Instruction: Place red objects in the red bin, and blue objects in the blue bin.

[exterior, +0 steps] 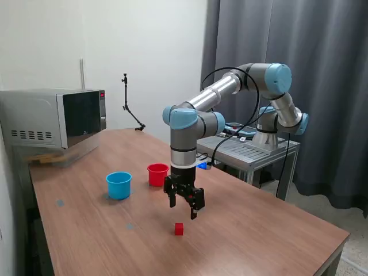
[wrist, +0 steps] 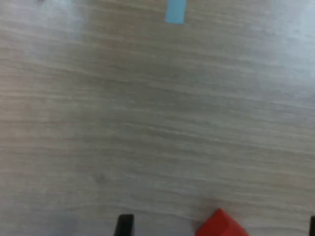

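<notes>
Wooden tabletop [exterior: 259,230], brown and grained, filling the foreground before a white wall and a dark grey curtain [exterior: 299,52]. Near its middle, one small red cube [exterior: 179,229], resting flat on the wood, alone. Just above and slightly behind it, the black two-finger gripper [exterior: 184,210], pointing down, fingers spread apart with nothing between them, clear of the cube. In the wrist view, the same red cube [wrist: 221,224] at the picture's edge, between one dark fingertip [wrist: 125,225] and a sliver of the other, untouched. Farther back, a red cup [exterior: 157,174] and, toward the exterior view's left of it, a light-blue cup [exterior: 119,185], both upright, near each other but apart. Beyond, at the table's far corner, a silver microwave [exterior: 54,118].
</notes>
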`<act>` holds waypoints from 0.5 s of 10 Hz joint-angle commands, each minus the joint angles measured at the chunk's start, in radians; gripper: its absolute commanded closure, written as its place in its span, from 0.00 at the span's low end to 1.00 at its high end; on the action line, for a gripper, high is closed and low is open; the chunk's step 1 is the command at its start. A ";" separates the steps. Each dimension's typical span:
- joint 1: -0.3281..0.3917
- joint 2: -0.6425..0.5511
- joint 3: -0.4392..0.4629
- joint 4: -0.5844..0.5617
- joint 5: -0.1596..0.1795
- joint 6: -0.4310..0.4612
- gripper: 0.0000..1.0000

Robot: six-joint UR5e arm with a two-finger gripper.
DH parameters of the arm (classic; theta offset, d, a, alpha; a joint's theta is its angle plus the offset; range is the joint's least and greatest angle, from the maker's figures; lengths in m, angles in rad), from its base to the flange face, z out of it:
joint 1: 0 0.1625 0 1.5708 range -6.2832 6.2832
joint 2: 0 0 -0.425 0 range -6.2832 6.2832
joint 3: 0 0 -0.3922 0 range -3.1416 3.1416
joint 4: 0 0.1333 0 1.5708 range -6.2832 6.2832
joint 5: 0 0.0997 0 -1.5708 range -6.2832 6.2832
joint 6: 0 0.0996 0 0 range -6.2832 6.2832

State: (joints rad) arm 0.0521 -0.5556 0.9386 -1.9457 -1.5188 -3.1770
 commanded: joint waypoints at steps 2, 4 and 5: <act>0.008 0.008 -0.009 -0.019 0.000 0.092 0.00; 0.020 0.008 -0.021 -0.042 0.002 0.194 0.00; 0.035 0.008 -0.023 -0.045 0.002 0.215 0.00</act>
State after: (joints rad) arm 0.0715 -0.5479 0.9208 -1.9814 -1.5177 -3.0153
